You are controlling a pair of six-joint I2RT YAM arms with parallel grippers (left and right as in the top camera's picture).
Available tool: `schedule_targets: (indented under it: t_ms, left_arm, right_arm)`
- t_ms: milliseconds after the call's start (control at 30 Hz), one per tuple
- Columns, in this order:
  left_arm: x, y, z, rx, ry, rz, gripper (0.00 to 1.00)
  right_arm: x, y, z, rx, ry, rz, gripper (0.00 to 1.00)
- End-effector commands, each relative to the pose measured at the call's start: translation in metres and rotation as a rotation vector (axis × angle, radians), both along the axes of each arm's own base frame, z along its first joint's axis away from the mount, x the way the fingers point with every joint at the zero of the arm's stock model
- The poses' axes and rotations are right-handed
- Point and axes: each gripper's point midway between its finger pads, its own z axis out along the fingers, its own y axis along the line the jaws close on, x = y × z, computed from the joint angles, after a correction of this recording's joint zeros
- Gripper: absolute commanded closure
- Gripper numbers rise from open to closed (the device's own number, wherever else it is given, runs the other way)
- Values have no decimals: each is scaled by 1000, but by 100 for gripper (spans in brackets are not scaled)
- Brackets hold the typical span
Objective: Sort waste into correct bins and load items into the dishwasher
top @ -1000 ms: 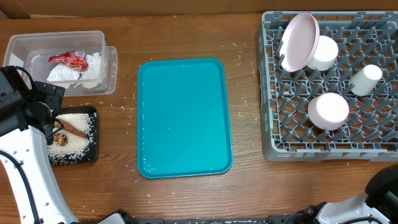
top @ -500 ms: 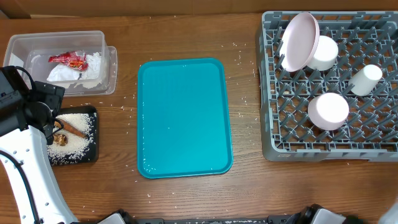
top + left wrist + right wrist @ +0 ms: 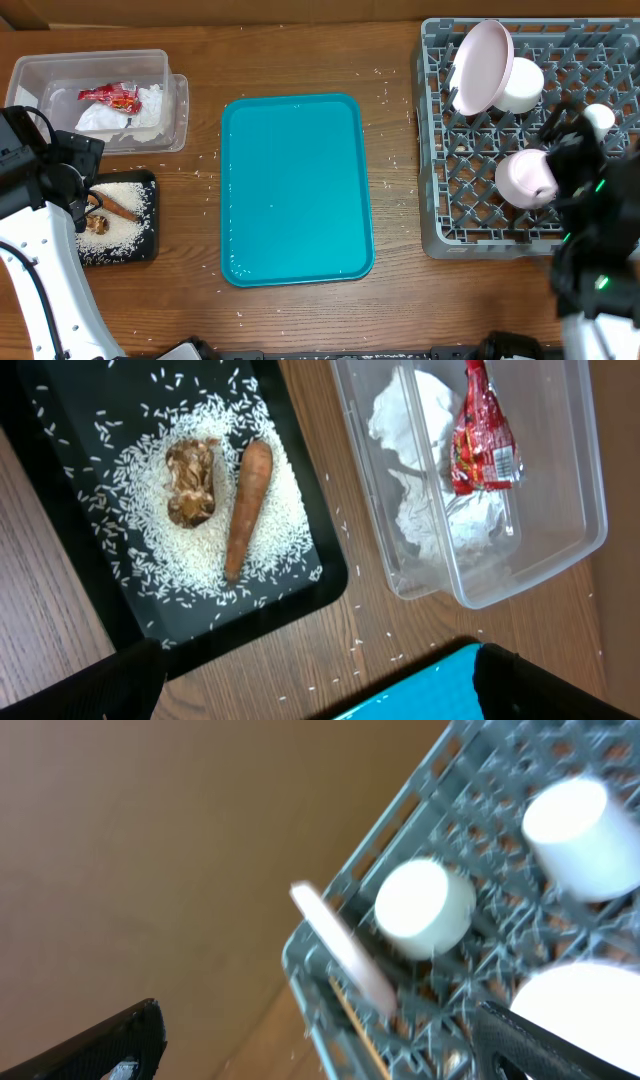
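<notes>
Left gripper (image 3: pixel 315 660) hangs with its jaws spread wide and nothing in them, above the gap between the black tray (image 3: pixel 60 480) and the clear tub (image 3: pixel 560 470). Right gripper (image 3: pixel 315 1020) is also spread wide and unloaded, over the grey rack (image 3: pixel 600 60); its view is motion-blurred.

Waste looks sorted by kind:
- Food went in the black tray: rice (image 3: pixel 150 510) spread out, with the carrot stick (image 3: pixel 245 505) and brown food bit (image 3: pixel 192 482) side by side on top
- Dry trash went in the tub: crumpled napkin (image 3: pixel 420 470) with the red-and-white wrapper (image 3: pixel 485 435) lying on it

Dishes are in the rack:
- plate (image 3: pixel 482 65) stands on edge, tilted, propped by the pegs
- a white round piece (image 3: pixel 520 85) is just behind it, not touching
- bowl (image 3: pixel 525 178) is probably mouth-down so it drains
- small cup (image 3: pixel 598 118) is partly hidden by the right arm

Teal tray (image 3: pixel 295 190) between bins and rack holds nothing. Loose grains are scattered on the wooden table (image 3: pixel 400 300). Judging by this, the task is about done.

The wrapper has print, but it's too small to read; no other labels are visible
</notes>
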Motion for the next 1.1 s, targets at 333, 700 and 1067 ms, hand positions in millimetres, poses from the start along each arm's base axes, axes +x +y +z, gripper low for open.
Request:
schedule_targets:
  t_ms: [333,700,1067]
  left_arm:
    - [3,0,5,11,-8,-13,0]
    - [3,1,5,11,-8,-13,0]
    - [3,0,5,11,-8,-13,0]
  right_arm:
    - [-36,14,-91,-45,-64,20,0]
    - [-50,26,-114,-240,-121,95,0]
    - [-55,36,-113,-290,-168,127,0]
